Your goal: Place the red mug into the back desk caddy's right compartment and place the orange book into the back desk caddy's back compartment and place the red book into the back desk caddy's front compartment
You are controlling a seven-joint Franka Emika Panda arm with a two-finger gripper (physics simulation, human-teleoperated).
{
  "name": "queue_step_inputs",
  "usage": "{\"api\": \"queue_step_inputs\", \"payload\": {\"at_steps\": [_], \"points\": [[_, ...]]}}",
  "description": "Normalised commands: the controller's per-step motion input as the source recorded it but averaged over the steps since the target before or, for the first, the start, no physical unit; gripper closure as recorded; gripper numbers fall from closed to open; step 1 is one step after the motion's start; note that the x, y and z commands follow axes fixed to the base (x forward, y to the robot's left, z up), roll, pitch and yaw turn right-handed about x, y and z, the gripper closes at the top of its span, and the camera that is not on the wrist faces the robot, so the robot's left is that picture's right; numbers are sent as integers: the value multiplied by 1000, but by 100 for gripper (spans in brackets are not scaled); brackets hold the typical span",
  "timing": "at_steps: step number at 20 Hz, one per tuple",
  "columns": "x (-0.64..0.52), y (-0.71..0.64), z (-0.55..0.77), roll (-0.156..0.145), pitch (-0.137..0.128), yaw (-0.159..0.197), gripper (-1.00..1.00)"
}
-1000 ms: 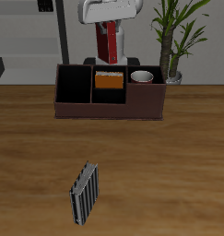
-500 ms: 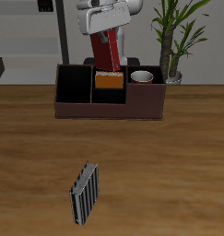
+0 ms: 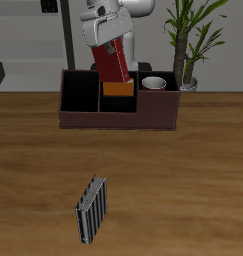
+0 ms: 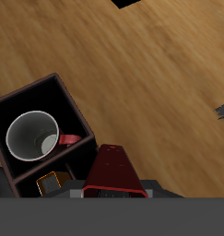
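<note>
The caddy [image 3: 118, 100] is being approached from above, its long axis running across the bench [image 3: 183, 190]. The red book [image 3: 113, 60] is being held tilted, clamped in the end effector [image 3: 106, 32], just over the front compartment [image 3: 118, 103] beside the orange book [image 3: 118, 87]. The mug [image 3: 154, 83] is being kept in the right compartment [image 4: 44, 115].

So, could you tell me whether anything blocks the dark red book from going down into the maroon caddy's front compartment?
Nothing visible does. The gripper holds the dark red book tilted above the maroon caddy; the orange book sits in the section behind, the red mug in the end section.
</note>
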Motion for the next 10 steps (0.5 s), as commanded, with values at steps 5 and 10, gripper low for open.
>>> {"api": "queue_step_inputs", "payload": {"at_steps": [5,10], "points": [[40,-26,-128,16,12,167,100],[48,16,-67,11,17,99,100]]}}
